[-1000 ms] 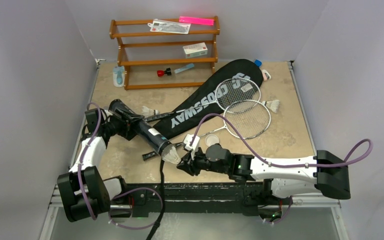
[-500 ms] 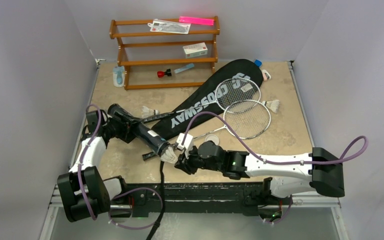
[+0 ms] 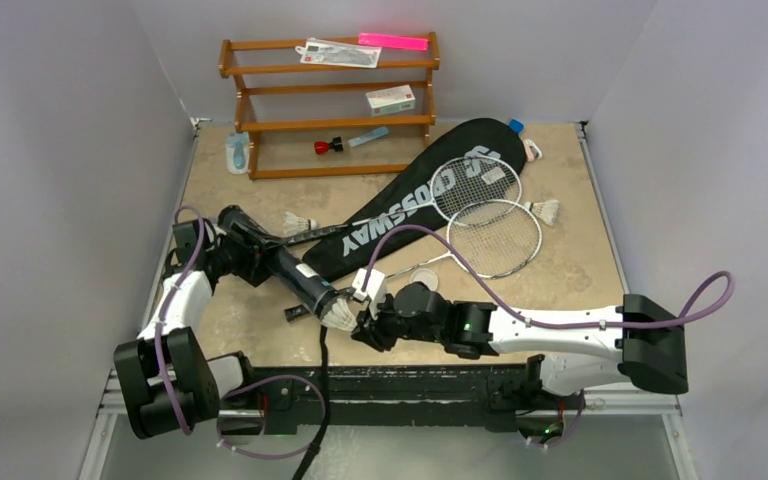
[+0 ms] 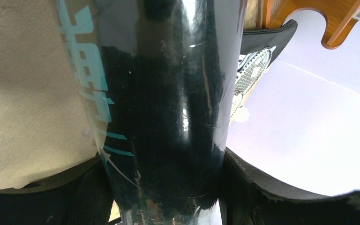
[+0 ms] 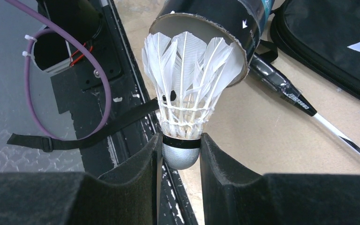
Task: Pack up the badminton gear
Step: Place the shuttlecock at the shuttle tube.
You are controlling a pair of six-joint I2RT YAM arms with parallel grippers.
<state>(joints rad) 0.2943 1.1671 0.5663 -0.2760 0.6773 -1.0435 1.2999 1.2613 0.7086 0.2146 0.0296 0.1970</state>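
The right tool [image 5: 180, 150] is clenched on the rounded cork base of a white feather shuttlecock [image 5: 187, 89], its two black pads pressing the cork from either side. The feather skirt points away from the tool toward the open mouth of the dark tube [image 5: 220, 18]. The feather tips lie right at the tube's rim; whether they have passed inside I cannot tell.

From above, this shuttlecock [image 3: 338, 313] sits near the front edge of the bench [image 3: 580, 260], between the right tool [image 3: 360, 322] and the near end of the dark tube [image 3: 285, 268]. The tube slants across the left front of the bench, and the left tool [image 3: 245, 255] grasps it close to its far end. The left wrist view shows the glossy tube [image 4: 164, 93], with teal lettering, filling the gap between the left tool's [image 4: 164, 187] pads.

The long black CROSSWAY bag [image 3: 410, 205] lies diagonally across the middle of the bench. Two silver-framed rackets [image 3: 494, 238] rest with their heads overlapping at the bag's right edge. A second shuttlecock [image 3: 302, 222] lies just left of the bag and a third [image 3: 545, 210] beside the racket heads. The wooden rack [image 3: 330, 105] stands at the back.
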